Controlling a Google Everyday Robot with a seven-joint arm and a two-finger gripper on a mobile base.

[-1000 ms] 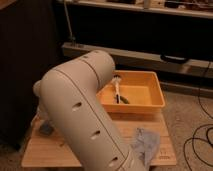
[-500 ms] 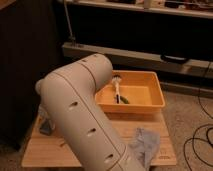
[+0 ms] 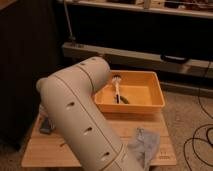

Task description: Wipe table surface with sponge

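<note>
Gripper: hidden behind the arm (image 3: pixel 80 115) at the left of the counter (image 3: pixel 50 150), closed; what it holds cannot be told.
Sponge (image 3: pixel 46 124): light-blue bit at the counter's left edge, against the arm.
Cloth (image 3: pixel 145 145): front right.

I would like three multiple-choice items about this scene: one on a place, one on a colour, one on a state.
1. Where is the brush? A in a drawer; B in the tub; C on a chair.
2. Which colour is the tub? A green; B orange; C white.
3. How does the cloth lie on the table surface? A crumpled; B rolled up; C folded square.
Key: B, its handle stands within the walls; B, the walls are orange; A, loose folds show. The gripper is hidden behind the arm.
</note>
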